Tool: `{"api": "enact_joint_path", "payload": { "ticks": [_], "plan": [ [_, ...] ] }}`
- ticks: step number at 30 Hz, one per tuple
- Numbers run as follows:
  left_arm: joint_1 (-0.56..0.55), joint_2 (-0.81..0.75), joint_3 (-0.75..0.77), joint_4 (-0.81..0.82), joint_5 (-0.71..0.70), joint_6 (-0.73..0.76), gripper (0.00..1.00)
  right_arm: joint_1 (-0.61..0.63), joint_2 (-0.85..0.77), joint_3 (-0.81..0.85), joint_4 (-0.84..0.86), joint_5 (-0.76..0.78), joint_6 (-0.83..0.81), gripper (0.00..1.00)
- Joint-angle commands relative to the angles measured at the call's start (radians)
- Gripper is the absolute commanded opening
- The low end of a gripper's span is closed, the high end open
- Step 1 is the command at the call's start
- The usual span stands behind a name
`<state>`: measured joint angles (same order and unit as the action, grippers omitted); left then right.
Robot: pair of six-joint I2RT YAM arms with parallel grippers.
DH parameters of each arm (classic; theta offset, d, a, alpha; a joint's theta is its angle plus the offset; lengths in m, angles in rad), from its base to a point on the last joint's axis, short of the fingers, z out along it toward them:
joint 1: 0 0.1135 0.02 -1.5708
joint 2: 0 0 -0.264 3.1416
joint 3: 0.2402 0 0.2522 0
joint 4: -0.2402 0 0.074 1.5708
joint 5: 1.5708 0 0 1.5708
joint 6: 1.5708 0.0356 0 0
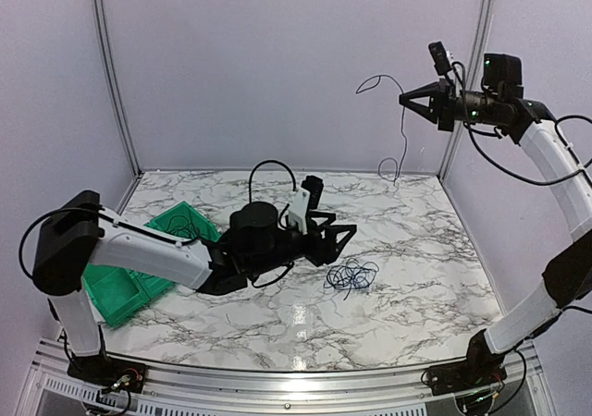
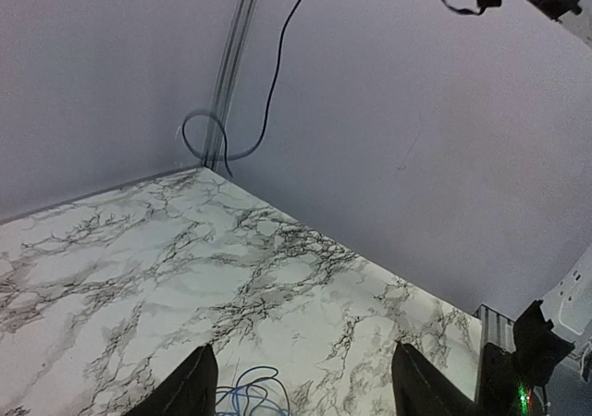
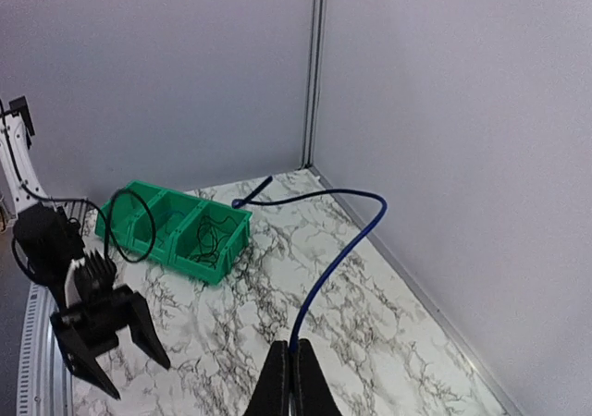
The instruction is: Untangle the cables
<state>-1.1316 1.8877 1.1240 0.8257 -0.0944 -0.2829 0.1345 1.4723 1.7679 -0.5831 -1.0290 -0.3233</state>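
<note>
Thin tangled cables point(image 1: 350, 275), blue cable point(image 3: 338, 250) (hanging long) pinched by right hand point(image 3: 291, 379), left hand point(image 2: 301, 388) wide

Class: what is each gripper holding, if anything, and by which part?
Right gripper: shut on a blue cable, pinched partway along, nearer one end. Left gripper: open, holding nothing.
</note>
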Motion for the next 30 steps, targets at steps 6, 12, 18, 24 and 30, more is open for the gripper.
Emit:
{"api": "enact_joint_path", "payload": {
  "ticks": [6,12,18,24,30],
  "plan": [
    [0.003,-0.267,-0.215,-0.038,-0.020,0.147,0.67,0.096,-0.030,-0.242,0.114,-0.032,0.002,0.00],
    [0.003,-0.295,-0.221,-0.050,-0.073,0.178,0.68,0.158,-0.003,-0.309,0.211,-0.083,0.102,0.00],
    [0.016,-0.266,-0.146,-0.126,-0.090,0.250,0.74,0.200,0.022,-0.319,0.250,-0.180,0.148,0.00],
    [0.058,-0.193,-0.065,-0.158,-0.038,0.229,0.77,0.244,0.033,-0.326,0.257,-0.223,0.168,0.00],
    [0.091,-0.099,0.030,-0.158,0.008,0.243,0.70,0.268,0.032,-0.341,0.255,-0.233,0.170,0.00]
  ]
}}
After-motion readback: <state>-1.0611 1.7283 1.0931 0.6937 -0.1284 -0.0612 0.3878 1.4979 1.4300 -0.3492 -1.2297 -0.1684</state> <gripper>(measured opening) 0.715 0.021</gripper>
